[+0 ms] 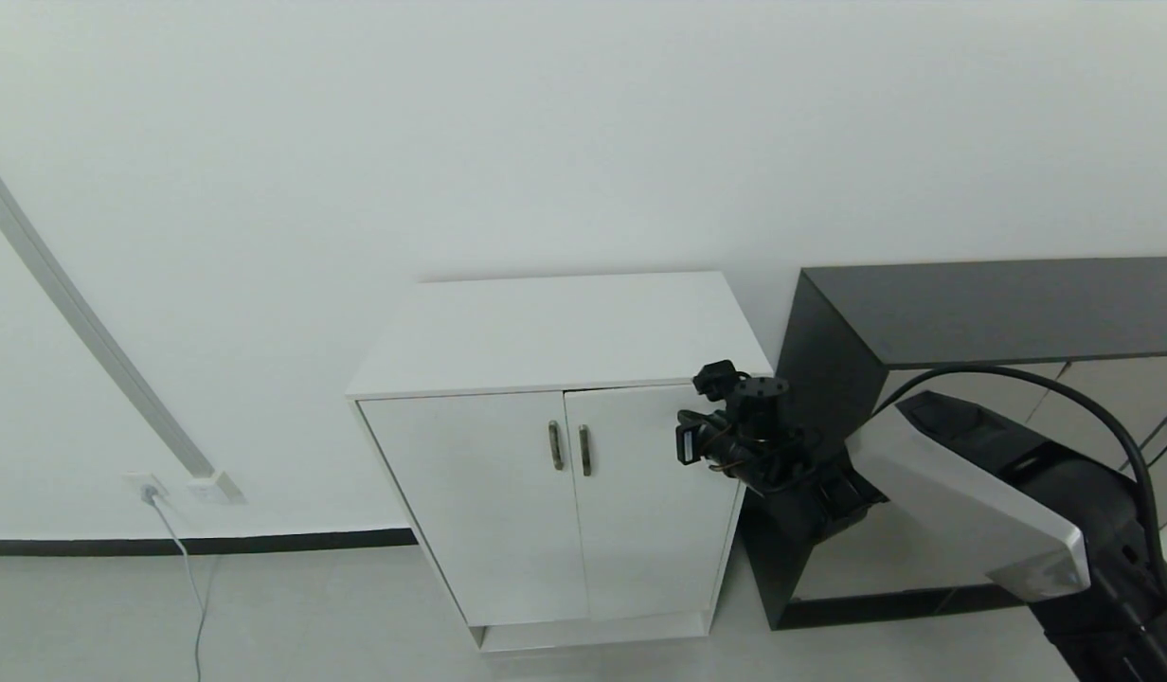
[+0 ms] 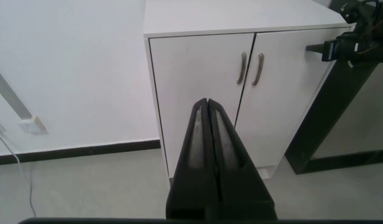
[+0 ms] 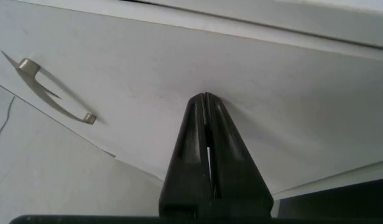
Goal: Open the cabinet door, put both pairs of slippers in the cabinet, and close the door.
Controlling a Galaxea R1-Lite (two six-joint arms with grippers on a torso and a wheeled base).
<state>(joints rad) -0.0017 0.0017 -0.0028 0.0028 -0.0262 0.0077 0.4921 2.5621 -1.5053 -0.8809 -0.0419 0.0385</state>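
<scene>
Cabinet door (image 1: pixel 645 511), stiff but light-swinging, is best pulled by its slim handle (image 1: pixel 584 450); right gripper (image 3: pixel 206 99) and left gripper (image 2: pixel 207 102) have fingers closed, empty.

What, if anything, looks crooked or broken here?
Nothing looks broken or spilled. The white cabinet stands straight, left door shut and right door slightly ajar. One small oddity: the shut right gripper sits by the right door's upper part, a short way from its handle.

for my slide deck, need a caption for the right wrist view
Shut right gripper near the white cabinet door, its handle nearby.
</scene>
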